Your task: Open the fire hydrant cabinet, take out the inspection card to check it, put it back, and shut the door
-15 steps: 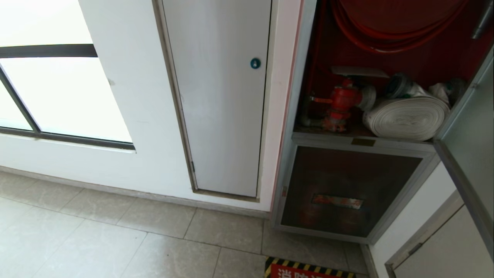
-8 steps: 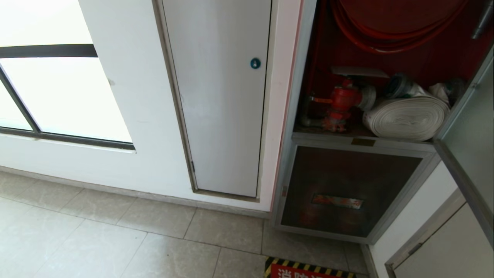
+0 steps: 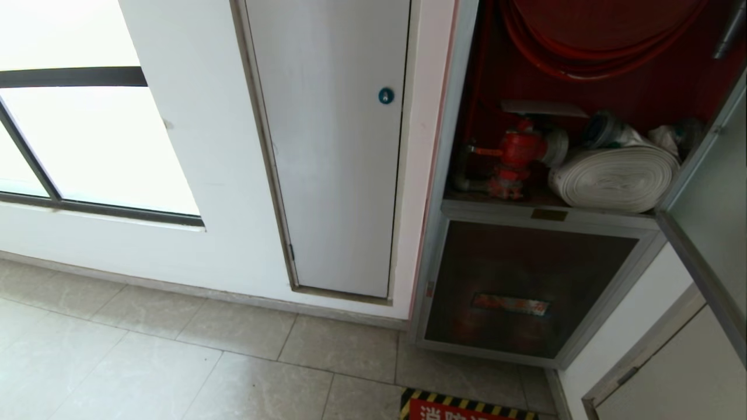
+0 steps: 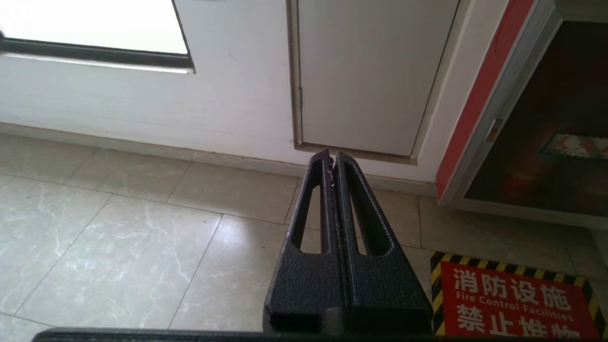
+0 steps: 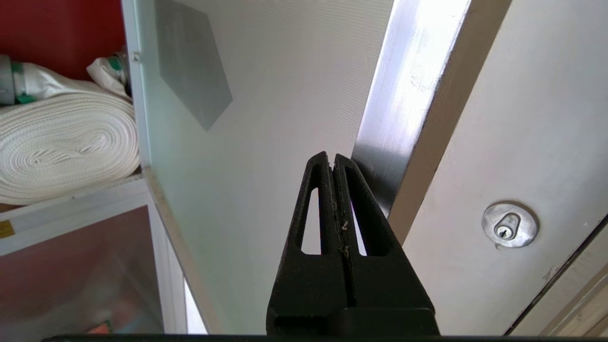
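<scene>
Head view, room: pale tiled floor (image 3: 146, 373) below a white wall, a bright window (image 3: 87, 140) at 9 o'clock, a white panel (image 3: 332, 175) with a round blue lock (image 3: 386, 95) at centre.
Head view, cabinet: the fire hydrant cabinet (image 3: 449, 146) stands open at 2 o'clock; inside, a red valve (image 3: 516, 154), a white rolled hose (image 3: 615, 178) beside it and a red coiled hose (image 3: 583, 52) above.
Head view, card: the inspection card (image 3: 543, 108) lies flat just above the valve, inside the cabinet.
Head view, door: the door (image 3: 709, 198) is swung out at 3 o'clock; below the shelf sits a dark glass panel (image 3: 525, 286) with a red label.
Head view, arms: neither arm shows.
Left wrist view: left gripper (image 4: 332, 159) fully closed, empty, hanging over the floor tiles; a red floor sign (image 4: 513, 304) with striped border lies at 4 o'clock.
Right wrist view: right gripper (image 5: 331, 160) pressed closed, holding nothing, its tips close to the door's silver frame (image 5: 403, 104); contact cannot be told. A round metal lock (image 5: 509, 225) sits at 3 o'clock, the rolled hose at 9 o'clock.
</scene>
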